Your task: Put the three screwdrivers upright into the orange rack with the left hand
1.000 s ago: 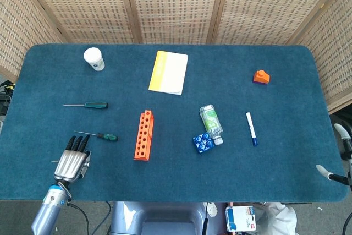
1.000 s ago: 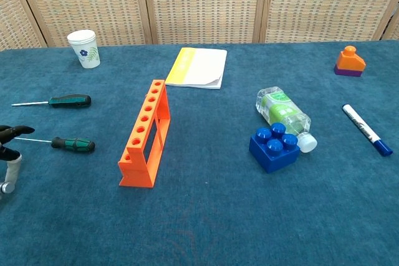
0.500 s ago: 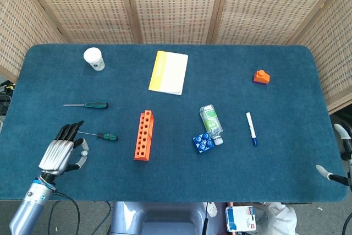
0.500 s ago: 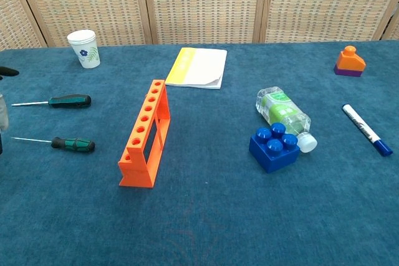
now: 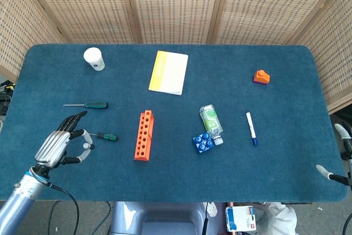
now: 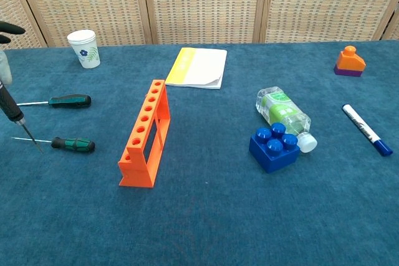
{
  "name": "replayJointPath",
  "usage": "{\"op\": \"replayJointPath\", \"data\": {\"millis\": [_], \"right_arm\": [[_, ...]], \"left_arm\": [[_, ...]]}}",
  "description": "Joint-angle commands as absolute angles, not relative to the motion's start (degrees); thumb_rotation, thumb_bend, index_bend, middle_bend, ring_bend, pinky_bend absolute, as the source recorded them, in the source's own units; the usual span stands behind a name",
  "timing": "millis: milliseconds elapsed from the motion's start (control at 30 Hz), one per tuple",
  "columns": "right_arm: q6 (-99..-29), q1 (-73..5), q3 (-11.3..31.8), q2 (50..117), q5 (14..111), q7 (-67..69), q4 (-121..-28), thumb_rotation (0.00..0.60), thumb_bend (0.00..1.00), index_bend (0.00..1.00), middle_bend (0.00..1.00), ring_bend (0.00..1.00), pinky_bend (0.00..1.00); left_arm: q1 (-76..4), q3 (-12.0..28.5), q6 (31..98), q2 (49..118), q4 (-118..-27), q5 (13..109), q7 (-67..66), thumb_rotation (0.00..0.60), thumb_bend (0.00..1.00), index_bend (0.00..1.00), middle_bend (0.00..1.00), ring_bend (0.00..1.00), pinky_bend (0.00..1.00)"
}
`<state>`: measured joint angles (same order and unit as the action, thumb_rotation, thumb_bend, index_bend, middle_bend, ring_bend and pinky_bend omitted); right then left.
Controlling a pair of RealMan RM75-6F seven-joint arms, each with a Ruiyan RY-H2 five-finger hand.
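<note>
The orange rack [image 5: 144, 135] [image 6: 145, 134] stands mid-table with its row of holes facing up. Two green-handled screwdrivers lie flat to its left: the far screwdriver [image 5: 94, 104] [image 6: 70, 99] and the near screwdriver [image 5: 107, 136] [image 6: 73, 144]. My left hand [image 5: 58, 142] [image 6: 5, 48] hovers above the table left of the near one. It grips a third, black-handled screwdriver [image 6: 12, 107], whose thin shaft slants down toward the cloth. Only pale fingers of my right hand [image 5: 336, 152] show at the right edge, apart and holding nothing.
A paper cup [image 5: 94, 58] stands at the back left and a yellow-white notebook [image 5: 169, 72] at the back middle. Right of the rack lie a small bottle [image 5: 211, 122], a blue brick [image 5: 202, 142], a marker [image 5: 251, 128] and an orange block [image 5: 262, 76].
My left hand has risen from the table's front-left edge and moved away from it, lifting the black-handled screwdriver with it. The two green-handled screwdrivers and the rack have not moved.
</note>
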<state>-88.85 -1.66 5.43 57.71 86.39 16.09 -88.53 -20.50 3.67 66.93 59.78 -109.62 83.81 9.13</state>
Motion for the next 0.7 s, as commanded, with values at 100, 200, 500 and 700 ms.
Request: {"op": "replayJointPath", "data": {"millis": [100,200,500,700], "right_arm": [[-88.9,-1.6,5.5,57.7,86.3,16.2,-88.5,0.600,0.00,0.00,0.00,0.00,0.00],[-88.8,-1.6,5.5,57.6,86.1,16.4,-88.4,0.600,0.00,0.00,0.00,0.00,0.00],[-88.9,-1.6,5.6,57.5,86.0,16.7,-88.4,0.600,0.00,0.00,0.00,0.00,0.00],[-88.7,-1.6,5.7,57.4,85.8,17.1,-88.2,0.600,0.00,0.00,0.00,0.00,0.00]], "left_arm": [[-22.4,5.3,65.4,56.0,-114.0,84.7,13.1,0.600,0.44,0.65,0.00,0.00,0.00],[-24.1,7.5,64.3,52.2,-118.4,84.1,14.7,0.600,0.44,0.65,0.00,0.00,0.00],[-29.4,11.4,57.5,47.2,-123.5,79.2,19.8,0.600,0.44,0.65,0.00,0.00,0.00],[-33.5,12.9,52.1,48.2,-124.0,76.0,21.5,0.600,0.44,0.65,0.00,0.00,0.00]]}}
